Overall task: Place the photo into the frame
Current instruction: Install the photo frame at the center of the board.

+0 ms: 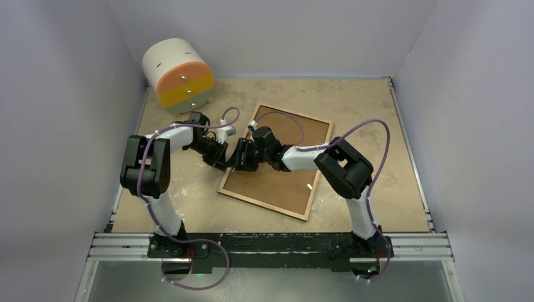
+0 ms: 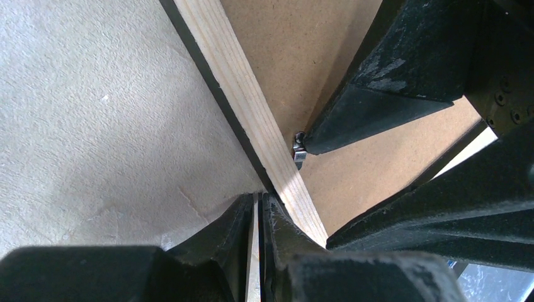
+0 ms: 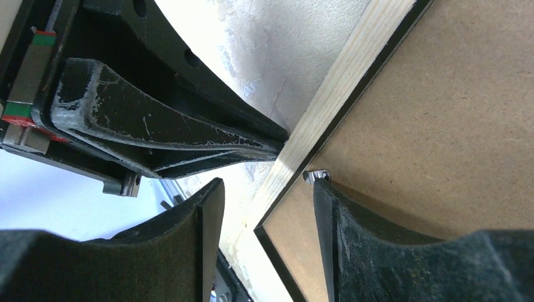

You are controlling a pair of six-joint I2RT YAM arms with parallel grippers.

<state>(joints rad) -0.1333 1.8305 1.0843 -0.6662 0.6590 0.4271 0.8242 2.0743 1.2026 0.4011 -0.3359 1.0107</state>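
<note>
Likely unclipping: closed left gripper (image 2: 258, 211) braces the frame (image 2: 252, 107) by its rim, open right gripper (image 3: 267, 189) straddles it and should nudge the metal tab (image 3: 317, 174) sideways off the backing panel (image 3: 441, 126).

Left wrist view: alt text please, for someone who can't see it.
The left claw, shut, has its tips against the black outer edge of the frame, whose pale wood rim runs diagonally up the picture. Inside the rim lies the brown backing panel, where the right claw touches a small metal tab with one fingertip; pale table fills the left.
</note>
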